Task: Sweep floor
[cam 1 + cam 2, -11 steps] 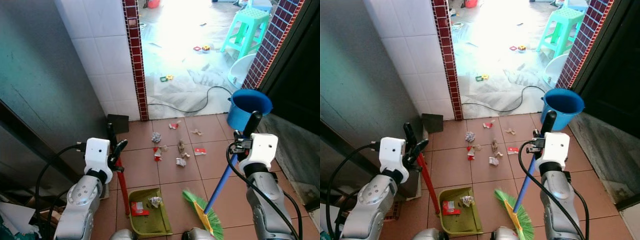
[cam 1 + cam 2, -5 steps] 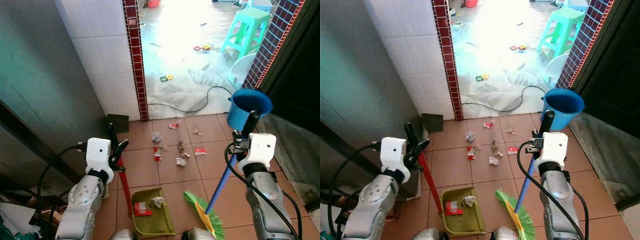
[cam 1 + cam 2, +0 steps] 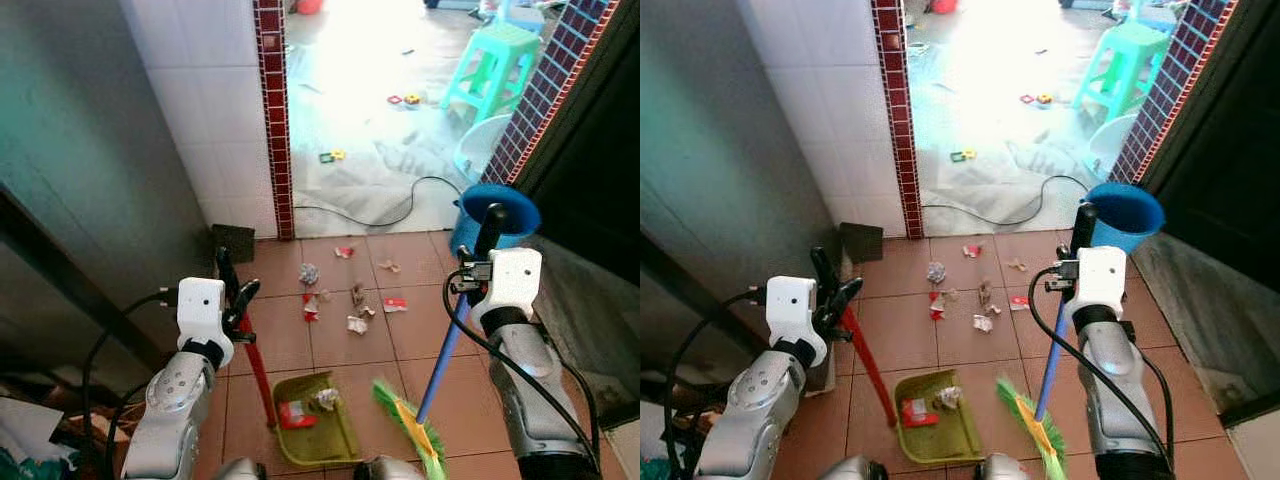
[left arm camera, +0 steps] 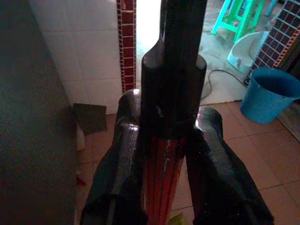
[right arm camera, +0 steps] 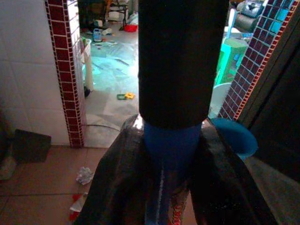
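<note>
My left gripper [image 3: 232, 297] is shut on the red handle of a green dustpan [image 3: 318, 434], which rests on the brown tiles with a few scraps in it. My right gripper [image 3: 484, 262] is shut on the blue handle of a broom [image 3: 440, 358]; its green bristles [image 3: 408, 422] lie on the floor just right of the pan. Several paper scraps [image 3: 345, 300] lie scattered on the tiles ahead of the pan. The left wrist view has both fingers [image 4: 123, 154] clamped round the red handle. In the right wrist view, both fingers [image 5: 112, 173] hug the blue handle.
A blue bucket [image 3: 494, 218] stands at the right by a tiled pillar. A red-edged white tiled wall [image 3: 272, 110] stands left of the doorway. Beyond it lie a black cable [image 3: 390, 210], small toys, a white basin and a green stool [image 3: 495, 62]. A dark metal wall [image 3: 70, 180] bounds the left.
The camera has shifted a little. The dustpan and broom head have moved slightly to the right; both grippers keep their hold.
</note>
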`<state>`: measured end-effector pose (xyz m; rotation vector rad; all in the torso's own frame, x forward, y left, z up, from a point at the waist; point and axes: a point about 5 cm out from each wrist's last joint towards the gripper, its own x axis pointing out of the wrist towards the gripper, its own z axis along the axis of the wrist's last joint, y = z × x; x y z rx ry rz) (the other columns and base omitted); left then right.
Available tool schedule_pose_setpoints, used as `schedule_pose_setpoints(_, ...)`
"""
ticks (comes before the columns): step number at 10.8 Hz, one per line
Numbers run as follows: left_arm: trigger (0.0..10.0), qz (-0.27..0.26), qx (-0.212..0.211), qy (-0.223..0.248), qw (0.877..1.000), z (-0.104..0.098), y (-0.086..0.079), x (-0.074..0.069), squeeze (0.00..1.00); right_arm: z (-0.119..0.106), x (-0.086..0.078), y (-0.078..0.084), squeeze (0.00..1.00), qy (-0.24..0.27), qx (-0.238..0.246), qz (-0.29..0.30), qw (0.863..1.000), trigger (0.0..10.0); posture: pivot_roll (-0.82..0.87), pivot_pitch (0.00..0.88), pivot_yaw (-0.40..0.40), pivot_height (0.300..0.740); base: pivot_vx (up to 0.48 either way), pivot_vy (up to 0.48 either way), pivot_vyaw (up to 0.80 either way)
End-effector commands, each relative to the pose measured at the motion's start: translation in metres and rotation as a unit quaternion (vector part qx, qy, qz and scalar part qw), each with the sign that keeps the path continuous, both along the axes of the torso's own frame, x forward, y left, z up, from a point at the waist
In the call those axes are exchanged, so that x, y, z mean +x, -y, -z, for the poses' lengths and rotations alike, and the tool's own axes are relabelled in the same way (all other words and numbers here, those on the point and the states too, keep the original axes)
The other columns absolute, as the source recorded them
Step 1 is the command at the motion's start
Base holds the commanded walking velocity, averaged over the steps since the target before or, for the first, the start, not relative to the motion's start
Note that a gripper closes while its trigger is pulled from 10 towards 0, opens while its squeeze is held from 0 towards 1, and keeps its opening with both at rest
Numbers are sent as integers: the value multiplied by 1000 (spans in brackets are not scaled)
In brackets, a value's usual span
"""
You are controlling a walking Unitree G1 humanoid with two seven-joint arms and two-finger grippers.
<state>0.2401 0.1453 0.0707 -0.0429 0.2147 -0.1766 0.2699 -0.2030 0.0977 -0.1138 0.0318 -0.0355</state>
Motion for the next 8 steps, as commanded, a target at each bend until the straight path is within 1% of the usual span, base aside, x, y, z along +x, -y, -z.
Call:
schedule_pose_setpoints(1, 10000, 4, 5, 18, 1000, -7, -1, 1, 0, -1, -2, 0, 0, 4, -3, 3, 1000, 10000, -54, 3, 11, 740, 0, 0, 0)
schedule_pose_setpoints(3, 10000, 17, 10, 18, 1000, -7, 0, 3, 0, -1, -9, -2, 0, 15, -9, 6, 1000, 10000, -62, 0, 31, 740, 0, 0, 0)
schedule_pose_setpoints(4, 10000, 17, 10, 18, 1000, -7, -1, 3, 0, 0, -11, 1, 0, 15, -6, 15, 1000, 10000, -67, 2, 42, 740, 0, 0, 0)
schedule_pose_setpoints(5, 10000, 19, 12, 17, 1000, -7, -2, 3, 0, -2, -13, 2, 0, 19, 6, 21, 1000, 10000, -67, 6, 44, 740, 0, 0, 0)
schedule_pose_setpoints(8, 10000, 22, 14, 11, 1000, -5, -3, 0, 0, 1, -18, -1, 0, 13, -1, 19, 1000, 10000, -65, 10, 45, 740, 0, 0, 0)
